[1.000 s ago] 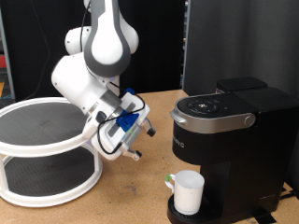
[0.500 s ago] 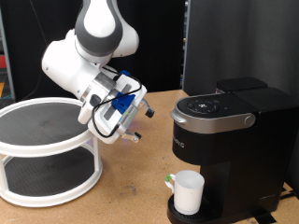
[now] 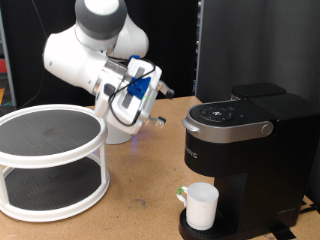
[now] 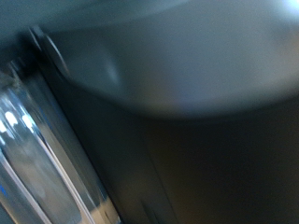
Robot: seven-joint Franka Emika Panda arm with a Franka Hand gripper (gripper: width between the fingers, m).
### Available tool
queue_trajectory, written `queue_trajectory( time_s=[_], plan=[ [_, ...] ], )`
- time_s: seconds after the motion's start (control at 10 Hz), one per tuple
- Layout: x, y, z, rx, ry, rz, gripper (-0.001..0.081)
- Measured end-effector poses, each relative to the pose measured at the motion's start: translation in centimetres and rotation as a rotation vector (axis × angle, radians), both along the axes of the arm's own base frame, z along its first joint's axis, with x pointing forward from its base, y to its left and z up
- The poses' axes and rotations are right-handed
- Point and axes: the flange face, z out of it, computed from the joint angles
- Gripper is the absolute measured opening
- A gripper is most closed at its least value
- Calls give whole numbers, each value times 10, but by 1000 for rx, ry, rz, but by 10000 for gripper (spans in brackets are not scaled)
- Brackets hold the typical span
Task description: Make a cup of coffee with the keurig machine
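The keurig machine (image 3: 245,150) stands at the exterior view's right, black, with its grey-silver lid down. The white cup (image 3: 202,205) stands on the drip tray under its spout, with a small greenish thing at its left. My gripper (image 3: 157,119) hangs in the air to the left of the machine, about level with its lid and apart from it, fingers pointing down towards the right. Nothing shows between the fingers. The wrist view is blurred and shows dark surfaces and a shiny clear container at the left; neither the fingers nor the cup can be made out there.
A white round two-tier rack (image 3: 50,165) with black mesh shelves fills the exterior view's left. A tall black panel (image 3: 255,45) stands behind the machine. The wooden tabletop (image 3: 140,200) lies between rack and machine.
The arm has swung up and to the right. The gripper rose from low over the table near the rack to about the height of the machine's lid.
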Motion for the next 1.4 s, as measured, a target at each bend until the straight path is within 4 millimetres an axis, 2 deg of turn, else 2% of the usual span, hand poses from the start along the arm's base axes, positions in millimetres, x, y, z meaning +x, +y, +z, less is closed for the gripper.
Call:
queue_trajectory(
  time_s=[0.6,0.7,0.8,1.0,1.4],
  plan=[
    [-3,10,89,41,-214,11,808],
    [-5,12,98,50,-215,5,808],
    [-5,12,96,44,-212,8,808],
    [-3,17,92,-138,-292,94,808],
    [8,36,94,-455,-355,402,808]
  ],
)
